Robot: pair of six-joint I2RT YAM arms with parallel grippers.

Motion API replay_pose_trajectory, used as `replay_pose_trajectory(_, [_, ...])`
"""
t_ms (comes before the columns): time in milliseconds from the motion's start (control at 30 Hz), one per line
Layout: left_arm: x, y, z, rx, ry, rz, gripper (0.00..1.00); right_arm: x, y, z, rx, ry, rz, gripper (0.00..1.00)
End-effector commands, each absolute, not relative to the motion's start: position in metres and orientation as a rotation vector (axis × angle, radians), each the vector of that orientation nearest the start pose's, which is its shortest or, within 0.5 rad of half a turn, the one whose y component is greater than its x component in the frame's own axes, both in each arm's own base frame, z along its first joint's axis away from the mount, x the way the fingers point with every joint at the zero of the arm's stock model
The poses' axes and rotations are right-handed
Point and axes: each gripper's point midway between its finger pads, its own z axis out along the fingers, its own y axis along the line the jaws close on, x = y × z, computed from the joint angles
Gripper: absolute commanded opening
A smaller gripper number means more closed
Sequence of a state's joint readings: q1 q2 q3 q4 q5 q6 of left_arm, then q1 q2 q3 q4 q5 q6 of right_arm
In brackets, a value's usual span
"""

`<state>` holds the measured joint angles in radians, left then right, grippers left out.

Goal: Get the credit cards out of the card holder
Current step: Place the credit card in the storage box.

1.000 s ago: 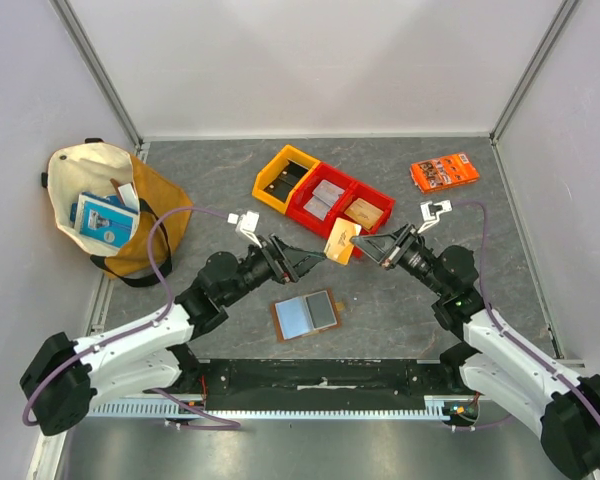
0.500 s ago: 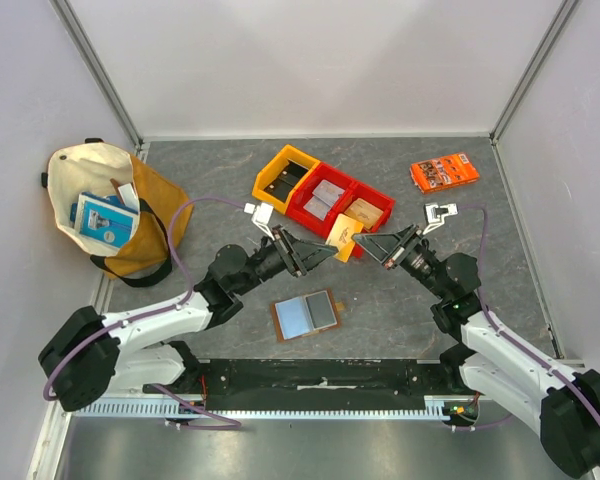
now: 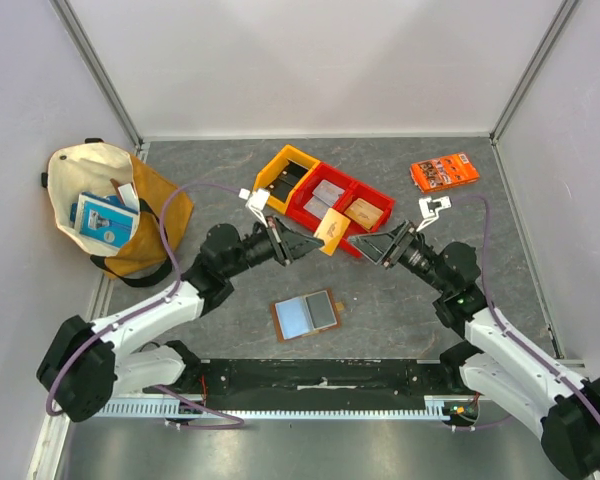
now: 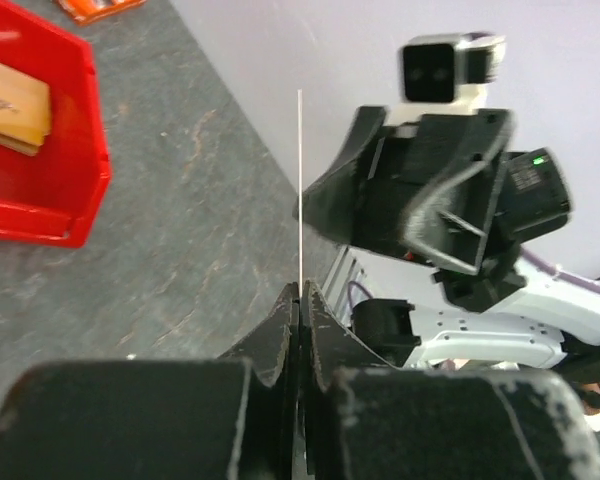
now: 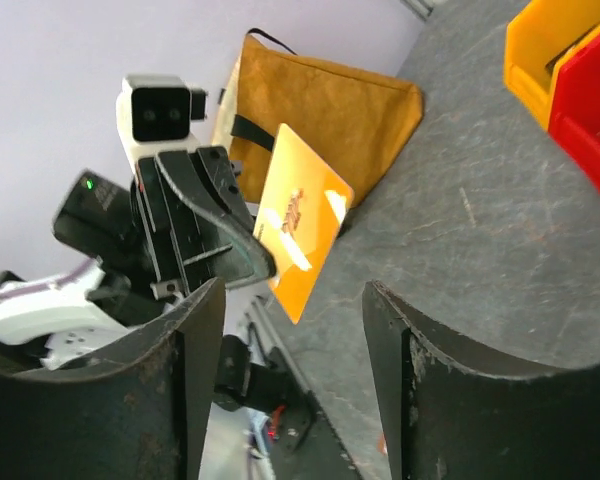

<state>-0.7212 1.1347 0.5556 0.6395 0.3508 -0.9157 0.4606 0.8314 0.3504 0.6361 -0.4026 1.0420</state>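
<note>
Your table: dark grey, walled on three sides. A cream-and-tan bag fills the far left corner, against the left edge. A yellow bin and two red bins sit in a diagonal row mid-table, toward the far edge. One red bin holds grey flat items, the other a tan one. Both arms reach in over the middle, tips meeting just in front of the red bins.

The card holder lies open and flat near the middle of the near edge, pale blue left half, grey right half. Can't tell if those are cards or lining. There's bare surface on all sides of it, widest toward the right edge. An orange packet sits in the far right corner, well apart.

The left gripper is clenched on the orange-gold card, held up off the table and edge-on in its own wrist view. The right gripper has its jaws spread, just beside the card's free edge, not touching it.
</note>
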Motion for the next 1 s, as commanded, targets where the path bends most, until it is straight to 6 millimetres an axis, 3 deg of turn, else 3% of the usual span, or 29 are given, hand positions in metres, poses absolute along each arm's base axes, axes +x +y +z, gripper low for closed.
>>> replay_pose_trajectory(0, [0.209,-0.298,0.264,0.436,1.823,-1.458,0.02,0.229,0.229,0.287,-0.237,1.619,1.246,0.68])
replay_pose_trajectory(100, [0.196,-0.290,0.267,0.651,1.846,-1.346,0.02,0.224,0.227,0.290,-0.476,1.657,1.085,0.78])
replay_pose_trajectory(200, [0.181,-0.279,0.269,0.819,1.879,-1.276,0.02,0.210,0.228,0.293,-0.719,1.658,1.015,0.80])
replay_pose_trajectory(433, [0.151,-0.269,0.283,1.123,1.782,-1.266,0.02,0.181,0.247,0.313,-1.015,1.539,1.167,0.78])
replay_pose_trajectory(800, [0.137,-0.267,0.292,1.311,1.701,-1.285,0.02,0.157,0.289,0.308,-1.266,1.463,1.364,0.61])
replay_pose_trajectory(900, [0.136,-0.267,0.289,1.322,1.708,-1.276,0.02,0.157,0.298,0.303,-1.288,1.479,1.385,0.47])
replay_pose_trajectory(967, [0.137,-0.264,0.287,1.316,1.716,-1.251,0.02,0.157,0.299,0.301,-1.291,1.487,1.397,0.30])
